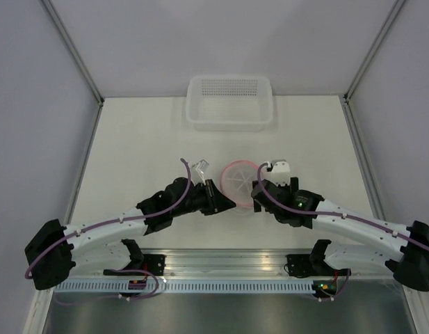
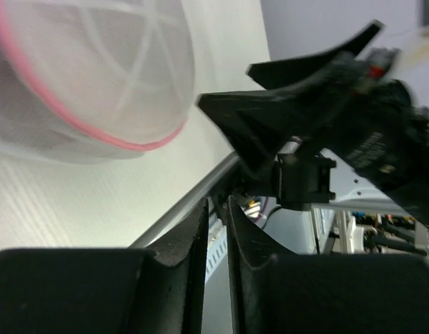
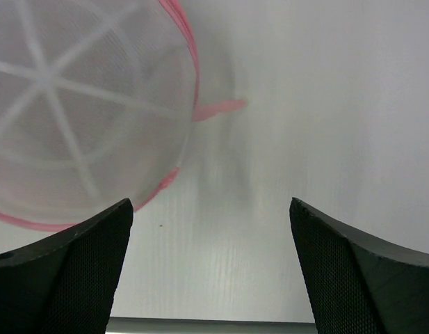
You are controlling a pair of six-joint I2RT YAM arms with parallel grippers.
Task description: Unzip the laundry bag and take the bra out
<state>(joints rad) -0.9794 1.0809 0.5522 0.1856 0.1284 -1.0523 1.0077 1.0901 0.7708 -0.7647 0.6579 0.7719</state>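
While the rounded white mesh laundry bag with pink trim is lying on the white table between them, the right gripper is gaping wide and the left gripper is standing barely parted, both empty.

My right claw has black fingers with a fine dotted grain on their pads. Just ahead of it, to the left, the bag is see-through white mesh crossed by white ribs that fan out like spokes, edged with pink trim; a pink tab sticks out beside it. The table under the claw is plain off-white. My left claw is black too, with the same dotted grain. Far beyond both claws, the basket is clear and whitish, with a grid of small dots. Behind the claws my arms are black and white, purple cables run along them, and the right one carries a green light.
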